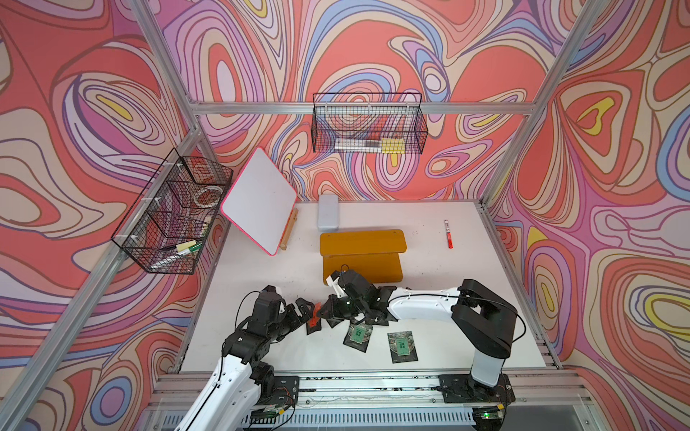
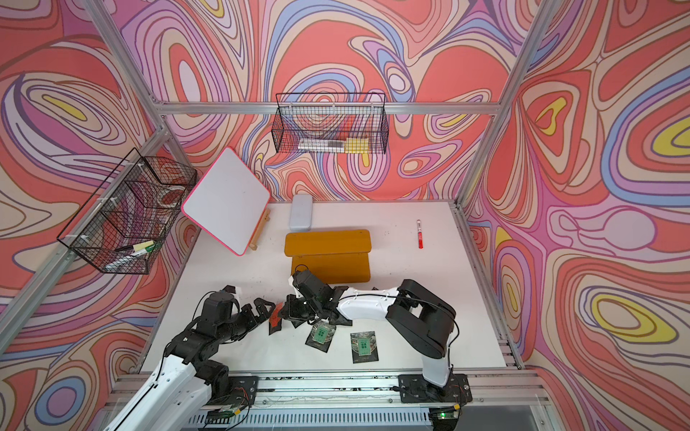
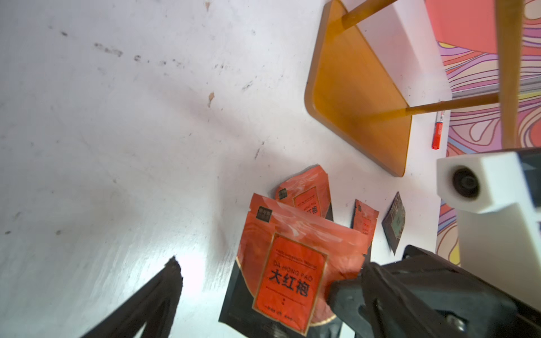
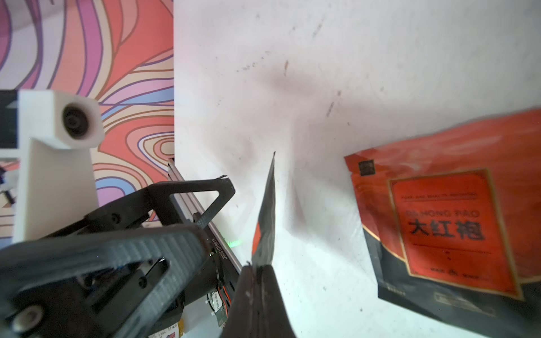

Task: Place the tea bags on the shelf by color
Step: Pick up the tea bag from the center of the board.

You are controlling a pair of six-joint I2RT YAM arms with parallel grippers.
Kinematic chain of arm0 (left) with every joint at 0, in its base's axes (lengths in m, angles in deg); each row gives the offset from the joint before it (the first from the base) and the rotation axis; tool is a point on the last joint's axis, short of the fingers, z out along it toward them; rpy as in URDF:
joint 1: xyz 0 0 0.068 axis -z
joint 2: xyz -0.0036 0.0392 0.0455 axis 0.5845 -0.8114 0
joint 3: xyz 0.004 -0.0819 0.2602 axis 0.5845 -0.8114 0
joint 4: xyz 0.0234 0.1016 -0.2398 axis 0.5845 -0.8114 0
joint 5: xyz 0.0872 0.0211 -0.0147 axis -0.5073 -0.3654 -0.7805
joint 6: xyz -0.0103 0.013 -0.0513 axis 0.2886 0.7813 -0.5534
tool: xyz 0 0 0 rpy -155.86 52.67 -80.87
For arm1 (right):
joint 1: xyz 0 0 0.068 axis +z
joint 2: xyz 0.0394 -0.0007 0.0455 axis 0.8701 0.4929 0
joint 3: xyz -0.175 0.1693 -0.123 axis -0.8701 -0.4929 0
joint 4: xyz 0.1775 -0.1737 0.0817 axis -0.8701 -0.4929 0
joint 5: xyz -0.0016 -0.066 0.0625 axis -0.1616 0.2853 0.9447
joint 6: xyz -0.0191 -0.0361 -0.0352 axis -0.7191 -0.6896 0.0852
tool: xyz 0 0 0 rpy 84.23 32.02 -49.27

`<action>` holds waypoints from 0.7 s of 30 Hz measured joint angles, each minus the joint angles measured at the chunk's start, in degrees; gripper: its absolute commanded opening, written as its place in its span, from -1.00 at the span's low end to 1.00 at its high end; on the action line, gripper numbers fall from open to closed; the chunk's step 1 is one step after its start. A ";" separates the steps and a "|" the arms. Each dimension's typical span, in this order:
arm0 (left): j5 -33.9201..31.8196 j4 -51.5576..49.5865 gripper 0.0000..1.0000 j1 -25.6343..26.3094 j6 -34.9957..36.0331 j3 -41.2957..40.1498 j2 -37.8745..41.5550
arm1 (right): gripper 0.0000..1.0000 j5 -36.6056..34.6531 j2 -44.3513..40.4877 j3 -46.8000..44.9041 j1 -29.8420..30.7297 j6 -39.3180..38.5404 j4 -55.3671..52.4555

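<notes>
An orange-red tea bag (image 4: 266, 222) hangs just above the table, and my right gripper (image 4: 257, 272) is shut on its edge. My left gripper (image 1: 307, 310) faces it with its jaws wide open on either side of the bag (image 3: 289, 263), not touching it. Two more orange-red tea bags (image 3: 307, 196) (image 3: 364, 219) and a dark one (image 3: 395, 222) lie to its right. Two green tea bags (image 1: 357, 335) (image 1: 402, 347) lie flat near the table's front. The mustard-yellow shelf (image 1: 362, 257) stands bare at mid-table, just behind the right gripper (image 1: 328, 311).
A white pink-edged board (image 1: 259, 201) leans at the back left. A grey case (image 1: 328, 212) lies behind the shelf, and a red marker (image 1: 448, 234) lies to the shelf's right. Black wire baskets hang on the left wall (image 1: 175, 212) and the back wall (image 1: 367, 123).
</notes>
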 measured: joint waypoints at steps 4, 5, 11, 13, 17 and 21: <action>0.33 1.20 0.95 0.00 1.18 0.85 0.33 | -1.00 -0.35 -5.29 -0.96 -1.99 -3.32 -2.62; 0.61 1.66 0.92 0.00 1.33 0.94 0.33 | -1.00 -0.35 -6.71 -1.49 -2.80 -4.13 -3.15; 4.20 6.99 0.84 0.00 2.05 1.07 -0.20 | -1.00 -0.33 -13.57 -4.63 -8.24 -8.37 -6.40; 6.03 9.77 0.84 0.00 2.08 1.05 -0.57 | -1.00 -0.13 -15.21 -5.46 -9.62 -9.44 -7.45; 10.60 17.55 0.82 0.00 1.51 0.50 -1.64 | -1.00 1.14 -17.94 -6.19 -11.41 -11.15 -8.63; 15.17 25.79 0.72 0.00 -0.07 -0.94 -4.44 | -1.00 2.95 -20.74 -6.99 -12.70 -12.24 -8.70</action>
